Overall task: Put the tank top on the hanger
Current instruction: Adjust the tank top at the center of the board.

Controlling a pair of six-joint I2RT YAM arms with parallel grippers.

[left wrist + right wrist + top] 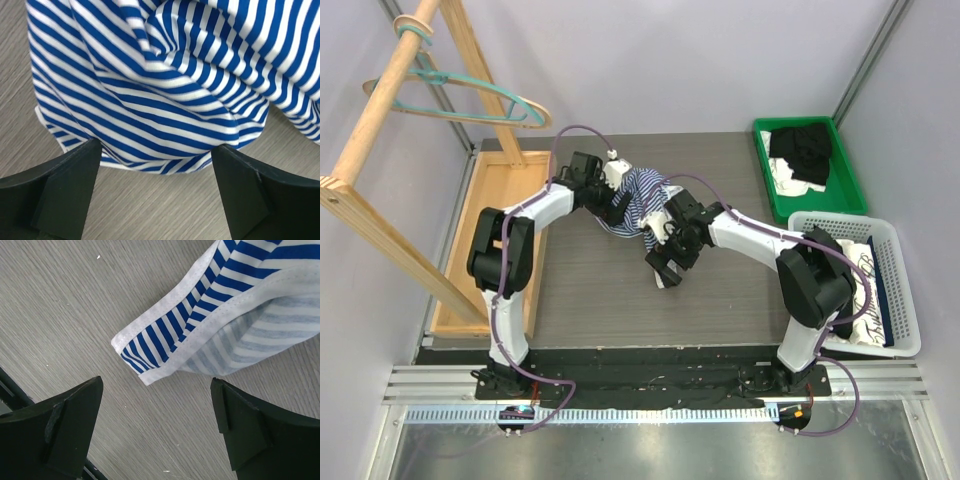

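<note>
The tank top (pixel 642 193), blue-and-white striped, lies crumpled on the grey table between the two arms. My left gripper (pixel 613 208) stands at its left edge. In the left wrist view the striped fabric (pixel 165 75) bunches just beyond my left gripper (pixel 157 165), which is open with some of the fabric between its fingertips. My right gripper (pixel 665 262) is at the top's near end. It is open too (pixel 157 400), and a white-trimmed corner of the top (pixel 200 325) lies just ahead of its fingertips, untouched. The teal hanger (pixel 470 95) hangs on the wooden rack at the back left.
The wooden rack (pixel 380 110) slants across the left side above a wooden tray base (pixel 490 200). A green bin (pixel 850 170) with black and white garments sits at the back right. A white basket (pixel 900 300) of clothes stands at the right edge.
</note>
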